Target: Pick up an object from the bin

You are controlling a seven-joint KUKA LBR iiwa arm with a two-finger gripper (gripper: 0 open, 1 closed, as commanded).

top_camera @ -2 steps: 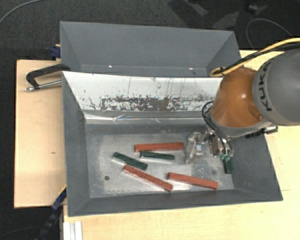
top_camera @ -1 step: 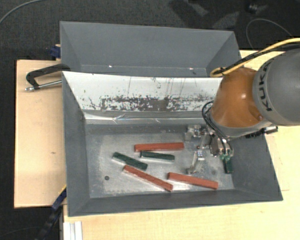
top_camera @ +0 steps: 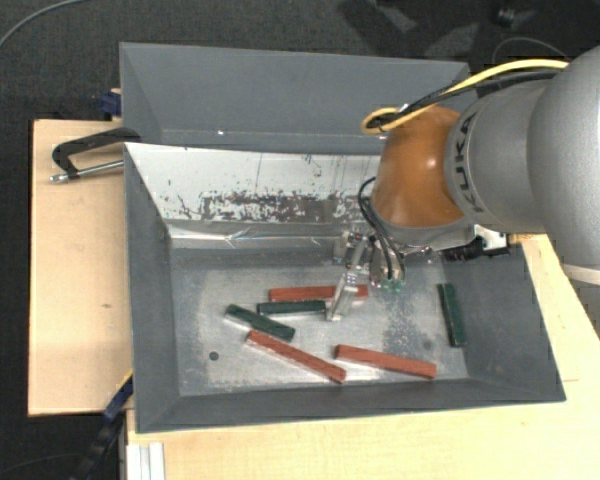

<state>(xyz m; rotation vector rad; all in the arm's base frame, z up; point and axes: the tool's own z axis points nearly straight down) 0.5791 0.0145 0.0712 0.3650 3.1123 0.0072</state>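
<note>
My gripper [top_camera: 346, 290] hangs low in the middle of the bin, its tip at the right ends of two bars. One is a red-brown bar [top_camera: 302, 294] lying flat. Just below it lies a dark green bar [top_camera: 291, 308]. A second dark green bar [top_camera: 260, 322] sits to their left, slanted. Nothing shows as held.
Two more red-brown bars lie nearer the front: a long slanted one [top_camera: 295, 356] and another [top_camera: 385, 362] to its right. A dark green bar [top_camera: 451, 314] lies alone near the right wall. The arm's orange cover and cables hang over the bin's back right.
</note>
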